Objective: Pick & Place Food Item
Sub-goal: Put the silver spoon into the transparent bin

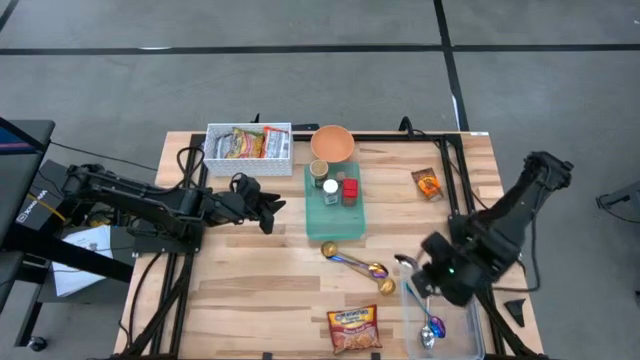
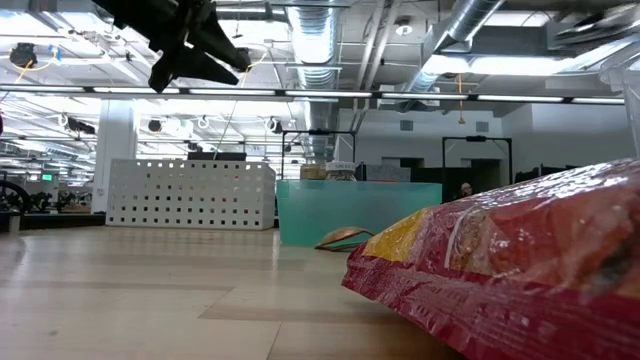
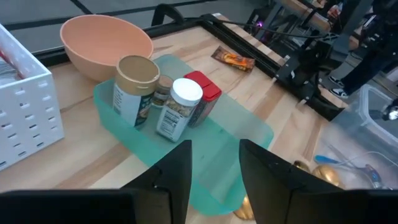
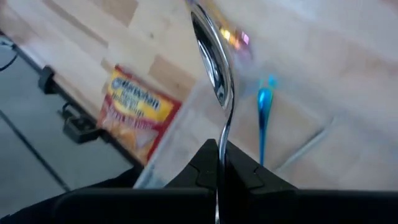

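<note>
At the near edge of the wooden tabletop (image 1: 250,290) lies a red and yellow noodle packet (image 1: 354,328), flat and untouched, which also fills the low view's right foreground. Just to its right sits a clear plastic bin (image 1: 473,335) with a blue-handled spoon (image 1: 437,326) inside it. Above the bin's far-left corner hangs the right gripper (image 1: 412,272), its fingers pinched tight on the handle of a silver spoon (image 4: 213,65), whose bowl points away from the wrist over the bin's rim. A little farther in, gold spoons (image 1: 357,263) lie on the wood just off the near end of a translucent green tray (image 1: 335,222). The tray carries a tan-lidded jar (image 3: 135,89), a white-lidded spice jar (image 3: 177,107) and a red-capped container (image 3: 203,94) grouped at its far end. Left of the tray, raised above the tabletop, the left gripper (image 1: 274,208) points toward it with fingers partly apart and nothing between them. Farther back stand a peach bowl (image 1: 332,144), touching the tray's far end, and a white perforated basket (image 1: 248,143) holding more packets. A small orange sachet (image 1: 427,184) lies toward the right side.
</note>
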### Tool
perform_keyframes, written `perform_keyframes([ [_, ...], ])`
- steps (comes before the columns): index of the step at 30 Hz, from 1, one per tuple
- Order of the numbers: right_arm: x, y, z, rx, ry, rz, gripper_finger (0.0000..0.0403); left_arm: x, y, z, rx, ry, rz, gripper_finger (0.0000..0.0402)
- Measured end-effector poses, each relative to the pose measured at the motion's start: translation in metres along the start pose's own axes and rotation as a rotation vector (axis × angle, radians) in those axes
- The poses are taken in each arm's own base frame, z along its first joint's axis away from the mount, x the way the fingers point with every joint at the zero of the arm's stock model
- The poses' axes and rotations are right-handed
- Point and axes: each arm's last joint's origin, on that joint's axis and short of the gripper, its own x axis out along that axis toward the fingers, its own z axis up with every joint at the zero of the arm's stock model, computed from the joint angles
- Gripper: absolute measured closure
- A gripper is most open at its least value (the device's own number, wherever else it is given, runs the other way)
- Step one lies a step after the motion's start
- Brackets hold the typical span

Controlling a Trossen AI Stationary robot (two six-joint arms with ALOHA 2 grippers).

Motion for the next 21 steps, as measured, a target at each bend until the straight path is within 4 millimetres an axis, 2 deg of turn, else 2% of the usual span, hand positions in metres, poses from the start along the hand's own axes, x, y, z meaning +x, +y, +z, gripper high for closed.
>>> perform_keyframes([
  [10, -0.003, -0.01, -0.053, 0.11, 0.048, 0.0, 0.0403, 0.001, 0.001, 0.0, 0.0, -0.001, 0.004, 0.0276],
  [14, 0.004, -0.008, -0.059, 0.114, 0.07, -0.032, 0.0403, 0.001, 0.001, 0.0, 0.0, -0.001, 0.004, 0.0277],
  [21, 0.019, -0.002, -0.054, 0.143, 0.04, -0.092, 0.0403, 0.001, 0.001, 0.0, 0.0, -0.001, 0.005, 0.0279],
])
